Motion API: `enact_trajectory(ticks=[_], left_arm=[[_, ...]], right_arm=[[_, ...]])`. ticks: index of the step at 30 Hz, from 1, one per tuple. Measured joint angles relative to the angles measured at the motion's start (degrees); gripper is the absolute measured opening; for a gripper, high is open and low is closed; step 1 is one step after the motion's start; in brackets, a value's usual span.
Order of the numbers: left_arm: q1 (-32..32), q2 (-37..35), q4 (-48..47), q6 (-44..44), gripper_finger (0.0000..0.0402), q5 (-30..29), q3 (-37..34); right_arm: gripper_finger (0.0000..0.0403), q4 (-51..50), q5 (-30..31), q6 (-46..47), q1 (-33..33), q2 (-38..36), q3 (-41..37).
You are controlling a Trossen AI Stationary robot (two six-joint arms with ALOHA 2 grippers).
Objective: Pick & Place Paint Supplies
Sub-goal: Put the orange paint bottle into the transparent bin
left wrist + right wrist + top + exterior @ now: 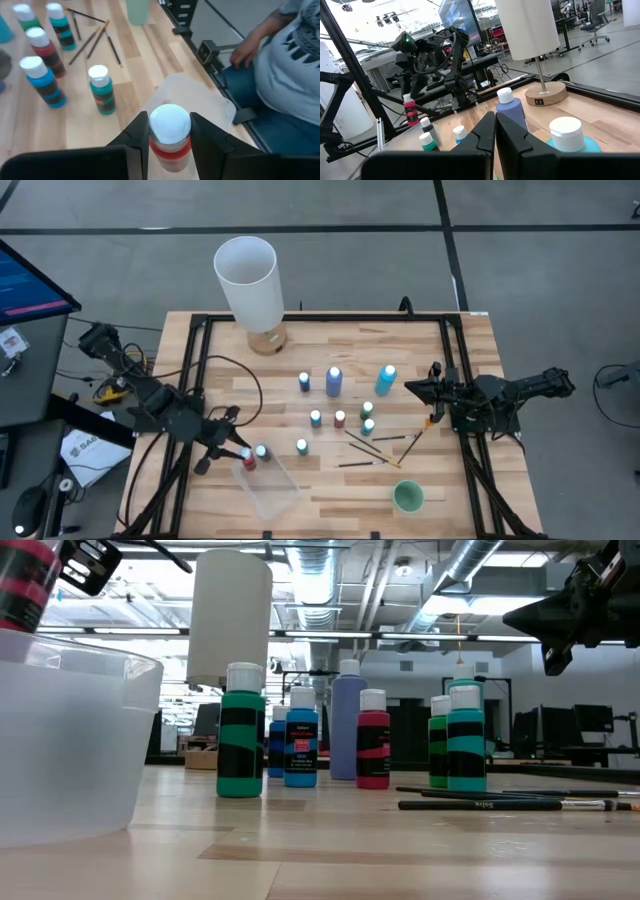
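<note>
My left gripper [246,458] is shut on a red, white-capped bottle [170,137], which it carries over a clear plastic container [268,486] near the table's front. The low view shows this bottle's bottom close to the container's rim [80,655]. One other small bottle stands in the container; the rest, two taller blue ones [334,381] and the thin dark brushes [375,448] rest on the table's middle. My right gripper [415,388] waits shut above the table's right side, beside a tall light-blue bottle [567,137]. My left gripper pinches the red bottle between its two fingers [137,137], on the white cap [170,124]. The fingers come slanting down from the table's left. The bottle is lifted clear, cap up, over the clear container.
A tall white cylinder on a wooden base [250,280] stands at the far edge. A small green cup [408,497] sits front right. A black frame [455,380] borders the tabletop. A seated person [285,65] is close beside the table's edge.
</note>
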Motion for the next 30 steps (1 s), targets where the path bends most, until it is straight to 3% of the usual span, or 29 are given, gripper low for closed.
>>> enact_trajectory(ticks=[12,30], left_arm=[[-4.80,0.30,1.16,-4.72,0.0088,-9.84,-6.40],[-4.90,0.28,9.68,-6.10,0.0088,-10.16,-14.60]], right_arm=[[0.0008,0.00,0.00,0.00,-0.02,0.00,0.00],[0.0008,-0.01,-0.01,-0.01,-0.01,0.00,0.00]])
